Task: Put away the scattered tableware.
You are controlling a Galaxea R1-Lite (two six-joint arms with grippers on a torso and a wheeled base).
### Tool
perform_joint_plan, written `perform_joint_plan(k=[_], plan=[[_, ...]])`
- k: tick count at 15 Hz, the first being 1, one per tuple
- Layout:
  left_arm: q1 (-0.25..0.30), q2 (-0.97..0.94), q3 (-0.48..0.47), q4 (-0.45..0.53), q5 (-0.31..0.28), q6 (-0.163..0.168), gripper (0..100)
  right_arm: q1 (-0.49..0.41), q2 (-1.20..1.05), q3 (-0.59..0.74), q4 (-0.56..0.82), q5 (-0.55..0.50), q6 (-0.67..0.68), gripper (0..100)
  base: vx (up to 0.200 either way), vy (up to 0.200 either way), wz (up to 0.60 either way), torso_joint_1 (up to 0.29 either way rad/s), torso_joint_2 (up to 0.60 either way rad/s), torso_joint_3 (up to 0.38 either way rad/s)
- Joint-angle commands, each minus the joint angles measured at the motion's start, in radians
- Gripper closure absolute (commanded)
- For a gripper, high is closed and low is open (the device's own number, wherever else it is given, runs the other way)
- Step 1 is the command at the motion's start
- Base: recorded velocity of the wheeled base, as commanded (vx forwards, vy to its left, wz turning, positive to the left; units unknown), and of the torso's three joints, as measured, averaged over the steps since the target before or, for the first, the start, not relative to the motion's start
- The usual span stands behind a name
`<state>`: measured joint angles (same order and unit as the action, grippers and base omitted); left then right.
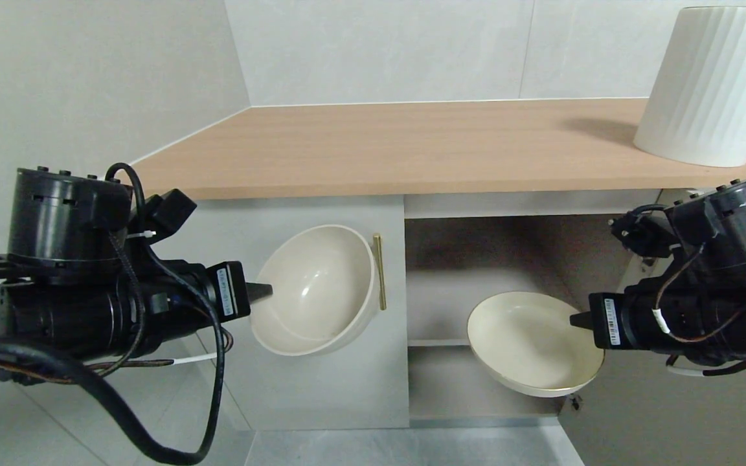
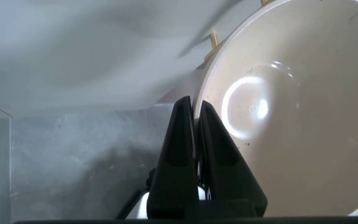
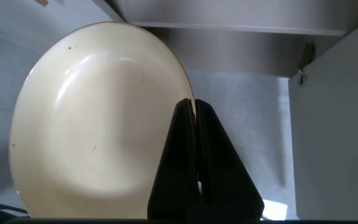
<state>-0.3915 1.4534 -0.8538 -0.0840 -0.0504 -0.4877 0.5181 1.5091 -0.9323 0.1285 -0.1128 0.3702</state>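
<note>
Head view shows two pieces of tableware, one in each of my end effectors. My left end effector [image 1: 261,291] is clamped on the rim of a deep bowl [image 1: 321,291], held tilted in the air in front of the closed cabinet door [image 1: 321,388], beside its one gold handle [image 1: 378,272]. My right end effector [image 1: 577,318] pinches the rim of a shallow bowl [image 1: 528,343] in front of the open cabinet compartment [image 1: 476,252]. Above, the wooden surface [image 1: 412,149] carries one white ribbed container [image 1: 713,84].

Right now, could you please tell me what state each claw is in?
Left claw: closed on the rim of the deep bowl.
Right claw: closed on the rim of the shallow dish.
</note>
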Motion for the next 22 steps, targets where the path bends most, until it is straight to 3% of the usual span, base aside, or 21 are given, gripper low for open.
perform_joint_plan(k=[1, 3, 9, 13, 22], plan=[[-0.01, 0.008, 0.002, 0.0, 0.001, 0.0, 100, 0.0, 0.074, 0.013, -0.003, -0.001, -0.024, 100, 0.0, 0.0, 0.0, 0.0, 0.0, 0.0], [-0.013, 0.013, 0.004, 0.001, 0.003, 0.0, 100, -0.001, 0.134, 0.023, -0.018, 0.002, -0.027, 100, 0.0, 0.0, 0.0, 0.0, 0.0, 0.0], [-0.038, 0.044, 0.007, 0.056, 0.006, 0.015, 100, -0.078, 0.536, 0.107, -0.526, -0.011, -0.007, 100, 0.0, 0.0, 0.0, 0.0, 0.0, 0.0], [-0.043, 0.045, 0.009, 0.056, 0.006, 0.015, 100, -0.092, 0.724, 0.11, -0.828, -0.111, 0.029, 100, 0.0, 0.0, 0.0, 0.0, 0.0, 0.0], [-0.052, 0.062, 0.009, 0.055, 0.006, 0.015, 100, -0.159, 0.842, -0.025, -0.874, -0.182, 0.069, 100, 0.0, 0.0, 0.0, 0.0, 0.0, 0.0]])
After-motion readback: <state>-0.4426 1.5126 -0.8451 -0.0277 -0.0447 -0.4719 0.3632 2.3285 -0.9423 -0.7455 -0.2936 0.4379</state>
